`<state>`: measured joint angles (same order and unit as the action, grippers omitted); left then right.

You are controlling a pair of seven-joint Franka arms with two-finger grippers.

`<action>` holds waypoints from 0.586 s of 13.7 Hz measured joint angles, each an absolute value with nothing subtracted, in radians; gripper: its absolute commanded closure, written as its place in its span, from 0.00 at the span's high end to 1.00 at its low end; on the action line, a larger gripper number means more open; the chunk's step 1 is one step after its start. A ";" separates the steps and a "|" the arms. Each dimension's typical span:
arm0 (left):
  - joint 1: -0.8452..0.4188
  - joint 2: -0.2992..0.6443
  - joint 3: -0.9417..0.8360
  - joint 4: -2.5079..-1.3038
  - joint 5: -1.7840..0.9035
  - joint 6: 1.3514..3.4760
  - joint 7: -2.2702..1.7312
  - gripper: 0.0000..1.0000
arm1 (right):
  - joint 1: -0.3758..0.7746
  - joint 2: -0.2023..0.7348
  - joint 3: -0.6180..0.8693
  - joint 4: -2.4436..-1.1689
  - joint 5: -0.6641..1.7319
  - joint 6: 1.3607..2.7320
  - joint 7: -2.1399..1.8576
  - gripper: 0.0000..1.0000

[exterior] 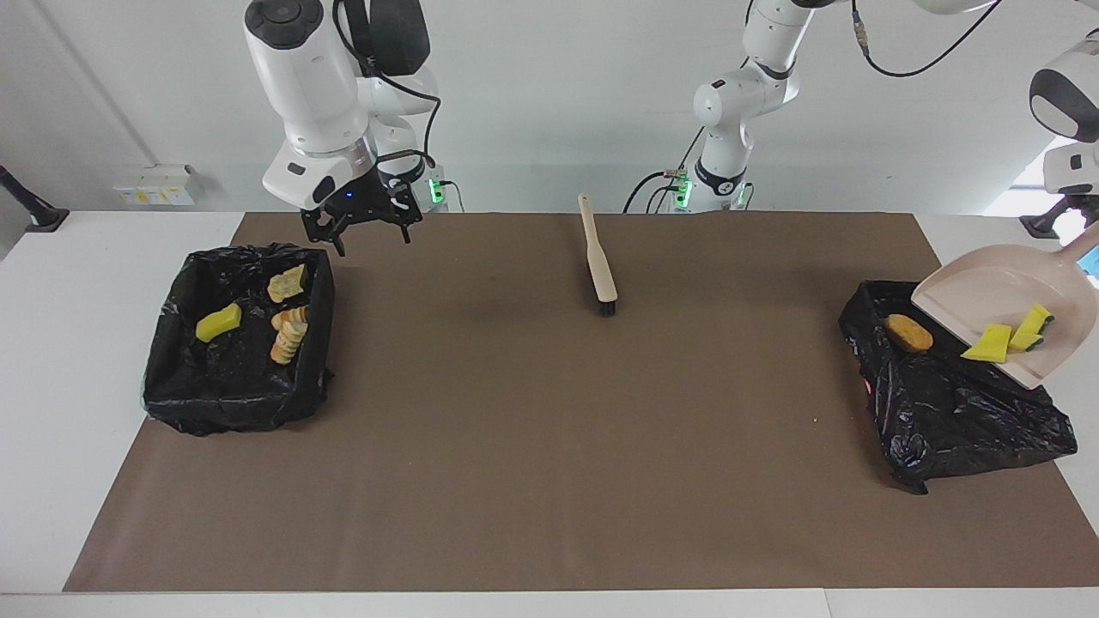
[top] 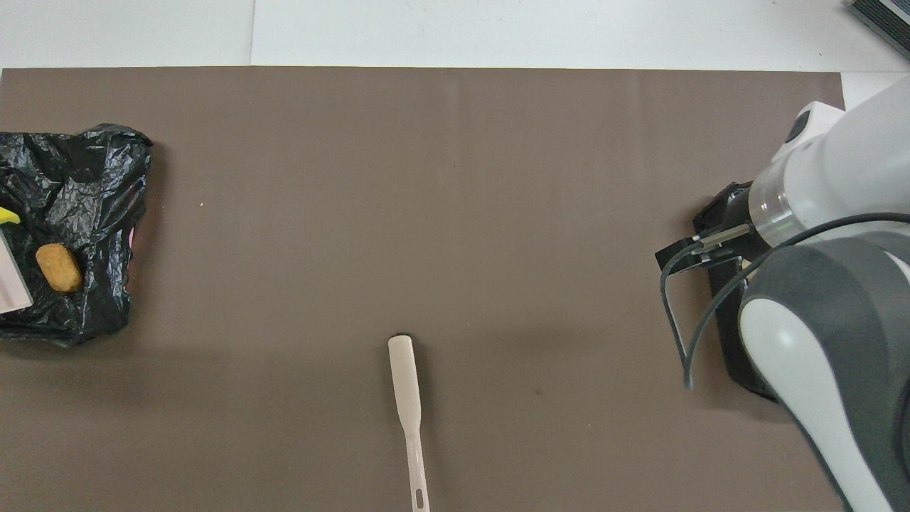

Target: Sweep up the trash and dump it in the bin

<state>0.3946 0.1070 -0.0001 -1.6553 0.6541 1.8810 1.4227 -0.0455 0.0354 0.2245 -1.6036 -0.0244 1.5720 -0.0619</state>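
Observation:
At the left arm's end of the table, my left gripper (exterior: 1080, 227) is shut on the handle of the beige dustpan (exterior: 987, 287), holding it tilted over the black-lined bin (exterior: 962, 412). Two yellow sponge pieces (exterior: 989, 345) of the trash lie at the dustpan's lower lip. The brown bun-like lump (exterior: 908, 332) (top: 58, 267) rests inside this bin (top: 85, 171). My right gripper (exterior: 371, 237) hangs open and holds nothing, over the mat beside a second black-lined bin (exterior: 232, 386).
The second bin, at the right arm's end, holds a yellow sponge (exterior: 218, 322) and tan chunks (exterior: 288, 333). A wooden-handled brush (exterior: 598, 257) (top: 407, 398) lies on the brown mat (exterior: 549, 446), midway along it and near the robots. In the overhead view the right arm covers most of the second bin.

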 measured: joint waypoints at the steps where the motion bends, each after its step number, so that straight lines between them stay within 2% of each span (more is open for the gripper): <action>1: 0.394 0.111 -0.001 -1.655 0.674 1.909 1.424 0.00 | -0.050 0.036 0.210 -1.598 -0.034 1.572 -0.072 1.00; 6: 0.376 0.140 -0.006 -1.655 0.842 2.008 1.428 0.00 | -0.021 0.038 0.015 -1.571 -0.056 1.573 -0.140 1.00; 8: 0.345 0.140 -0.008 -1.654 0.911 2.009 1.428 0.00 | -0.021 0.032 -0.013 -1.563 -0.056 1.575 -0.137 1.00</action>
<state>0.3453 0.1404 -0.0082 -1.6544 0.9112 2.0087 1.4278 -0.0211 0.0319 -0.0129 -1.5633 -0.0556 1.5746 -0.1372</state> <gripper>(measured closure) 0.678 0.000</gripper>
